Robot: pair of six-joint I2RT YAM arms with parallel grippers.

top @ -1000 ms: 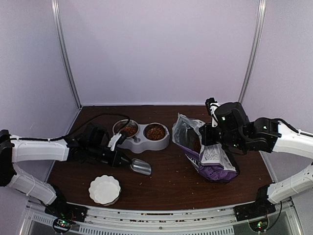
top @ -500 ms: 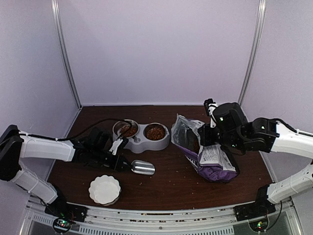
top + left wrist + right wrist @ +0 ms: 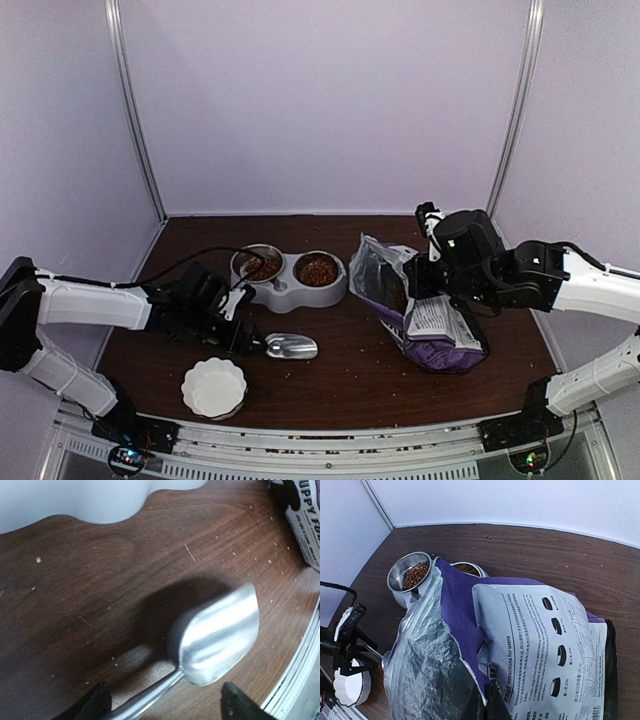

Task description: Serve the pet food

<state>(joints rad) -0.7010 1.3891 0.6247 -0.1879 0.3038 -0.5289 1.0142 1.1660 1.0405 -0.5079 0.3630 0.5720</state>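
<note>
Moved since a second ago: shiny metal scoop [image 3: 215, 637], carried slightly nearer the front edge of the dark brown wooden table [image 3: 340, 375]; whether it touches the table cannot be told. Left gripper [image 3: 166, 705]: fingers spread wide, scoop handle between them. Right gripper [image 3: 487, 707]: pinched onto the edge of the purple-and-white printed bag [image 3: 535, 645]. Reddish-brown kibble pellets [image 3: 318, 270]: in both bowls of the grey double feeder [image 3: 288, 292]. White scalloped dish [image 3: 214, 387]: near the scoop, apart.

Pale lilac walls [image 3: 320, 100], metal corner posts [image 3: 135, 110], dark wood tabletop [image 3: 350, 370], even light.
</note>
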